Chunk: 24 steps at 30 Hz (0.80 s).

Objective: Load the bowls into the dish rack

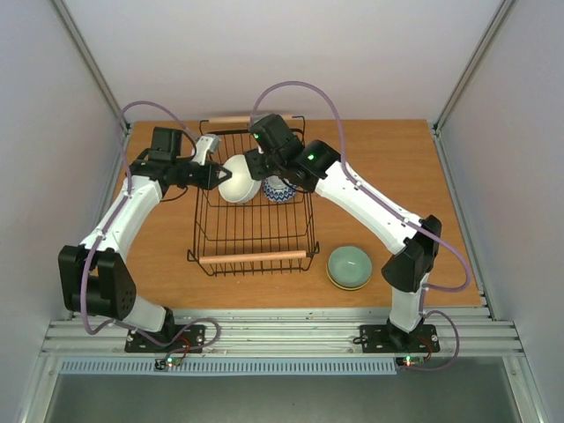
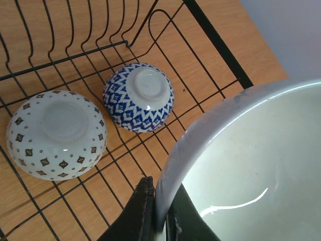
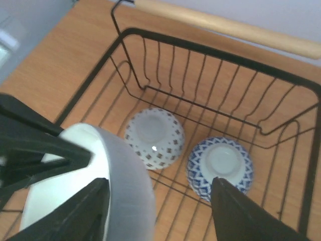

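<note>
The white bowl (image 2: pixel 251 165) is glazed ceramic, so it is probably stiff, fairly heavy for its size, slick on its surface and likely to chip if knocked against wire or another bowl. The thin rim is the natural place to take hold, one finger inside and one outside. That is how the left gripper (image 2: pixel 160 216) has it, closed on the rim with the bowl tipped on its side. A pinch that narrow on glaze could let the bowl swing or slip, so setting it down calls for a slow, low release. The bowl is plain, with a pale grey-white outside and a glossy cream inside. It hangs above the far-left part of the dish rack (image 1: pixel 196 231), a black wire basket with wooden bar handles that stands mid-worktop towards the far edge. Two bowls lie upside down on the rack floor just beside each other: a dotted bowl (image 2: pixel 55 133), white with small dark diamonds, and a blue-and-white bowl (image 2: pixel 139 97) with a zigzag pattern. The right gripper (image 3: pixel 160 201) hovers over the same end of the rack, its jaws spread wide and empty. A pale green bowl (image 1: pixel 349 266) waits near the near edge, right of the rack, apparently nested in another.
</note>
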Each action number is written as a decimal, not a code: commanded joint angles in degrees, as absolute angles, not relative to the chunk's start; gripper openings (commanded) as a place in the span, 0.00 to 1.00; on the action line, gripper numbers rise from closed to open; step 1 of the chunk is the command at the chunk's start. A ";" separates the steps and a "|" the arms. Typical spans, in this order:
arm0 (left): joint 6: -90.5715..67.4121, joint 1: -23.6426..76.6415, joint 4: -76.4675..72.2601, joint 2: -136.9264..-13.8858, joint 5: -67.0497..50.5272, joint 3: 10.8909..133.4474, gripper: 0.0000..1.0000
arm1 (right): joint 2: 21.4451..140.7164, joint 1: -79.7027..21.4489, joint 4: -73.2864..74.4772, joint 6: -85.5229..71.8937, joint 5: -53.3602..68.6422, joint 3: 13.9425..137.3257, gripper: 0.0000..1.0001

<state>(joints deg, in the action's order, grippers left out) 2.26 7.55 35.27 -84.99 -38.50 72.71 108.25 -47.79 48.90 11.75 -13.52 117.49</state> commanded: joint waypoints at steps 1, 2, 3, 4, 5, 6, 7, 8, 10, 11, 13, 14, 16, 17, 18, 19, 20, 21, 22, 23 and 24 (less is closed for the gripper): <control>3.82 7.82 33.62 -83.12 -43.06 75.18 0.00 | 102.56 -46.81 44.13 11.55 -11.36 111.02 0.67; 3.79 7.82 33.73 -83.15 -43.30 75.29 0.01 | 101.30 -46.64 42.85 11.44 -9.71 109.27 0.73; 3.85 7.82 33.76 -83.28 -43.47 75.31 0.01 | 100.05 -46.34 41.41 11.31 -8.08 107.35 0.79; 3.86 7.82 33.76 -83.29 -43.61 75.27 0.01 | 98.88 -46.13 40.14 10.90 -5.75 105.77 0.83; 3.87 7.82 33.76 -83.40 -43.89 75.30 0.01 | 97.93 -45.74 38.78 10.57 -3.56 103.77 0.87; 3.80 7.82 33.75 -83.44 -44.26 75.30 0.00 | 97.25 -45.32 37.94 10.14 -1.40 102.62 0.90; 3.78 7.82 33.75 -83.45 -44.67 75.24 0.00 | 96.61 -44.93 37.25 9.58 0.82 101.52 0.91; 3.81 7.82 33.66 -83.41 -45.12 75.22 0.01 | 95.99 -44.53 36.30 9.01 2.52 100.20 0.93; 3.86 7.81 33.59 -83.32 -45.91 75.15 0.00 | 94.35 -43.61 33.54 7.58 6.14 96.91 0.95; 3.75 7.74 33.51 -83.30 -46.52 75.16 0.00 | 93.02 -43.06 31.68 6.59 8.36 95.03 0.95; 3.56 7.73 33.23 -83.32 -47.82 75.00 0.01 | 90.73 -41.78 27.19 4.10 13.44 90.77 0.96; 3.55 7.73 33.14 -83.24 -48.46 74.96 0.00 | 89.66 -41.17 24.97 2.73 15.64 88.82 0.97; 3.35 7.73 32.81 -83.36 -49.16 74.80 0.01 | 88.25 -40.48 21.92 0.39 19.58 86.14 0.97; 3.28 7.73 32.63 -83.39 -49.33 74.77 0.00 | 87.65 -40.31 20.93 0.13 20.69 85.19 0.98; 3.21 7.73 32.54 -83.35 -49.39 74.69 0.00 | 87.25 -40.22 19.93 -2.05 22.00 84.25 0.98; 3.18 7.73 32.51 -83.30 -49.54 74.65 0.00 | 86.79 -40.12 18.95 -3.20 22.85 83.45 0.98; 3.17 7.73 32.42 -83.24 -49.82 74.62 0.00 | 86.49 -40.04 18.11 -3.92 23.73 82.74 0.98; 3.13 7.69 32.35 -83.30 -50.05 74.61 0.00 | 86.22 -39.88 17.13 -4.64 24.49 82.01 0.98; 3.11 7.68 32.28 -83.27 -50.39 74.58 0.00 | 86.08 -39.67 15.93 -5.44 25.62 81.28 0.98; 3.08 7.65 32.19 -83.24 -50.74 74.50 0.00 | 86.11 -39.43 14.19 -6.56 26.99 80.55 0.98; 3.01 7.65 32.09 -83.08 -51.06 74.47 0.00 | 86.21 -39.16 12.34 -7.73 28.43 79.29 0.99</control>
<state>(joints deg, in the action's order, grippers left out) 3.46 7.60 35.77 -84.99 -46.57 72.77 87.77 -39.86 21.37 -1.48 20.56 82.02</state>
